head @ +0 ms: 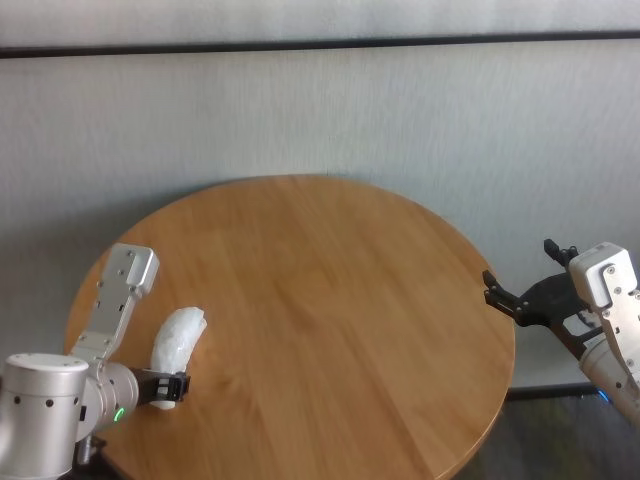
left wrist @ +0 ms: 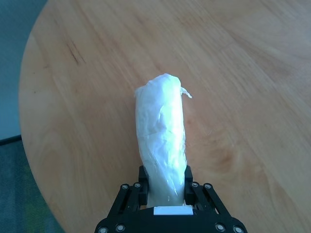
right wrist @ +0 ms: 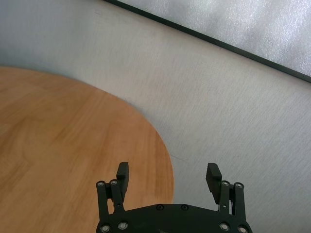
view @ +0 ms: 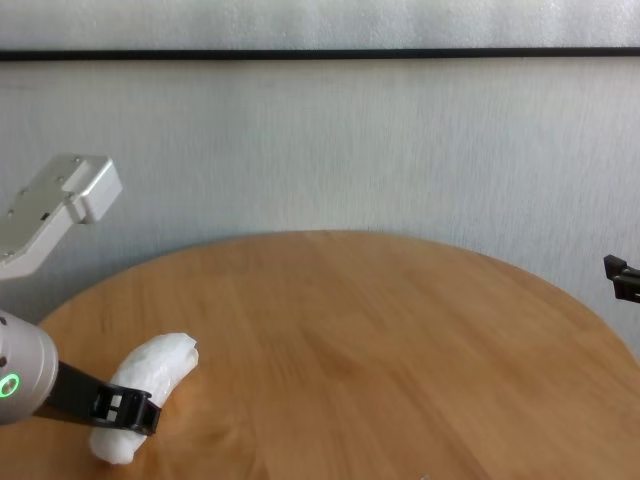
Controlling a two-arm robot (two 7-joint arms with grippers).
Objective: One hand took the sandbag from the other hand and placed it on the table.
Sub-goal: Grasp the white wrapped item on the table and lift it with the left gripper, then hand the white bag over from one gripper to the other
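The white sandbag [head: 178, 340] is a lumpy, slightly curved pouch. My left gripper [head: 170, 385], the one with the green ring, is shut on its near end. It holds the bag low over the left part of the round wooden table [head: 330, 300], with the bag's free end pointing toward the table's middle. The left wrist view shows the sandbag [left wrist: 163, 131] between the fingers of the left gripper [left wrist: 165, 187]. My right gripper [head: 518, 265] is open and empty at the table's right edge. The right wrist view shows this gripper [right wrist: 168, 170] with its fingers wide apart.
A grey wall with a black strip [head: 320, 45] stands behind the table. The table's right edge [right wrist: 167, 160] runs under the right gripper, with floor beyond it. Nothing else lies on the tabletop.
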